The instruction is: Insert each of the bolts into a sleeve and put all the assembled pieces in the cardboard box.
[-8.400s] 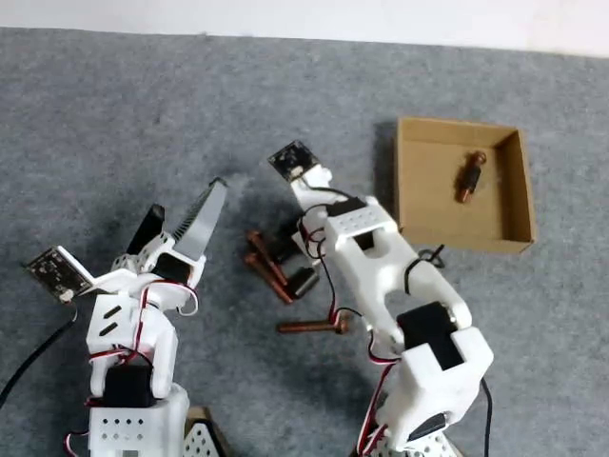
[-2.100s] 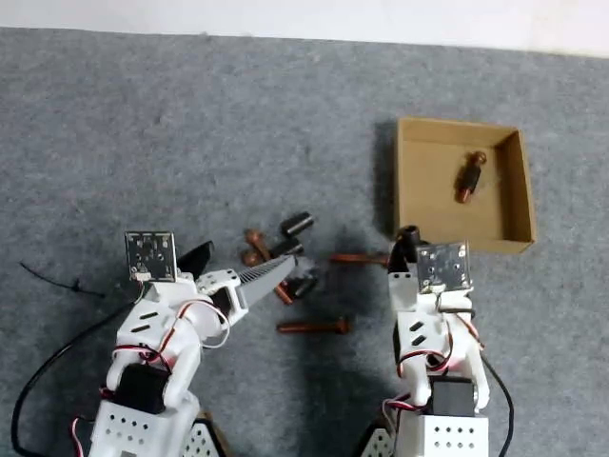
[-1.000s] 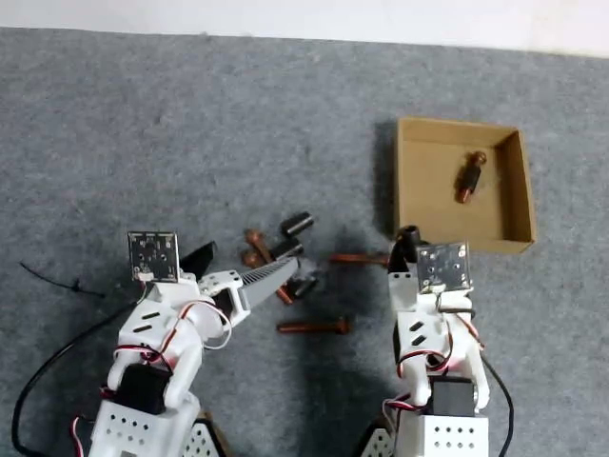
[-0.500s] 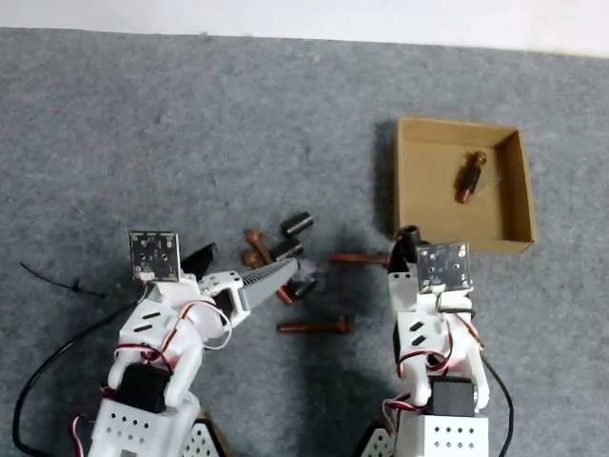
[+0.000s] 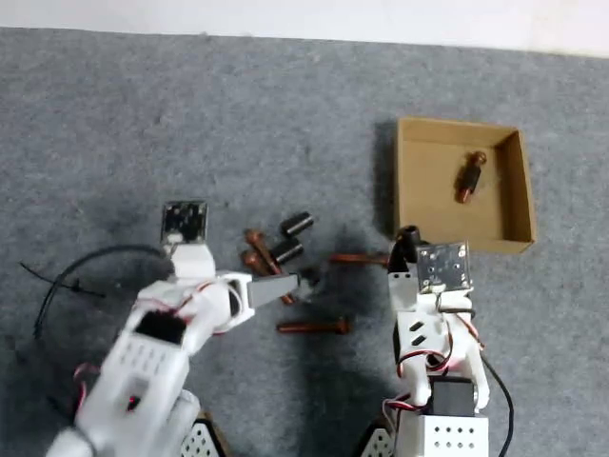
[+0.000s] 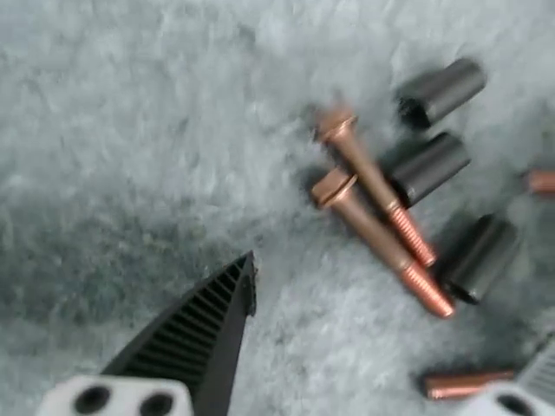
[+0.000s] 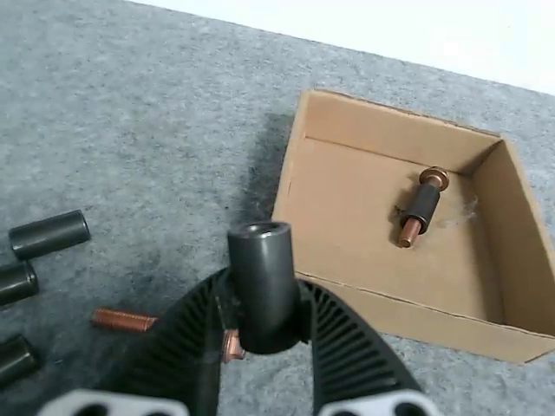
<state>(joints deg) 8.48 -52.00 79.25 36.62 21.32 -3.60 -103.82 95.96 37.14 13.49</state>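
Cardboard box (image 5: 428, 211) is set upright, open-topped, at the right of the high view. One assembled piece (image 5: 469, 177), a copper bolt through a black sleeve, is laid flat inside it. Three loose sleeves (image 6: 429, 166), black, are laid on their sides in a cluster left of the box. Two bolts (image 6: 375, 197), copper, are laid side by side against that cluster. Third bolt (image 5: 312, 327) is laid apart, on the arms' side. Fourth bolt (image 5: 359, 257) is laid between cluster and box. Held sleeve (image 7: 260, 273) is clamped upright, bore up, in the right gripper (image 7: 260, 299).
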